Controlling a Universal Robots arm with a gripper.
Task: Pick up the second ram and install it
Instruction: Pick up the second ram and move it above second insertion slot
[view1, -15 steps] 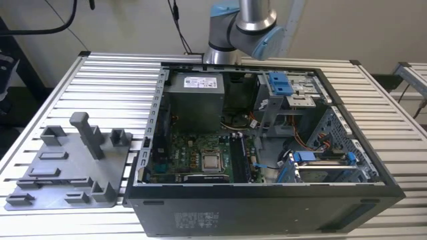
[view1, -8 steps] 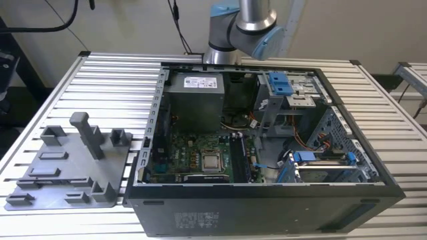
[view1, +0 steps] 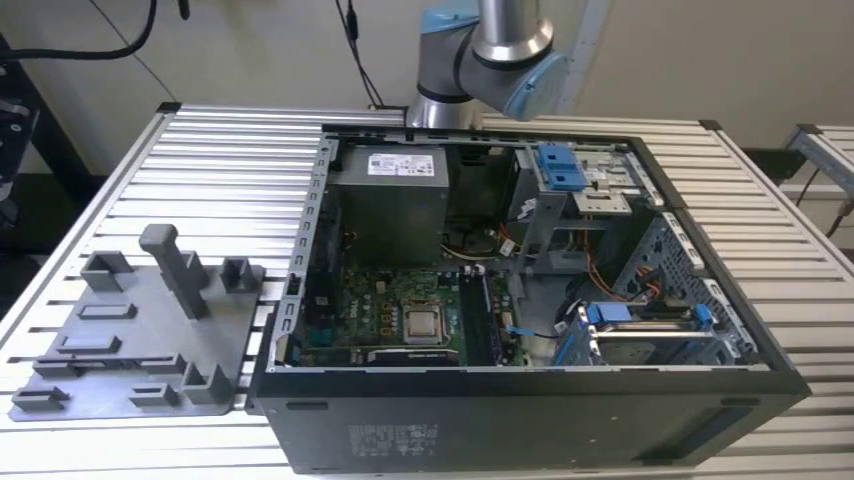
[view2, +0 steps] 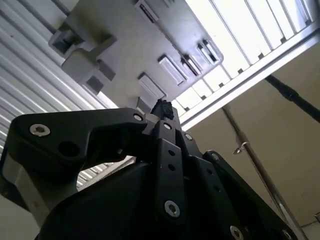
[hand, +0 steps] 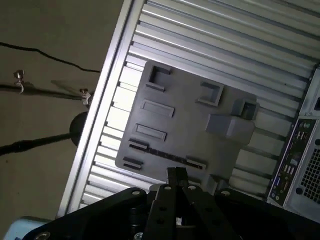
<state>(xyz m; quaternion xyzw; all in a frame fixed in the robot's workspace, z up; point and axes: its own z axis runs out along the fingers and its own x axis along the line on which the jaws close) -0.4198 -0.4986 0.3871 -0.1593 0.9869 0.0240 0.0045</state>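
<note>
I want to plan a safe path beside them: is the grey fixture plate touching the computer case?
Apart. In the first wrist view, bare table slats show between the fixture plate and the computer case.

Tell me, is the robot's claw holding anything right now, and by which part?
Nothing, it seems. In both wrist views the gripper has its fingers pressed together with nothing between them, over the grey fixture plate.
</note>
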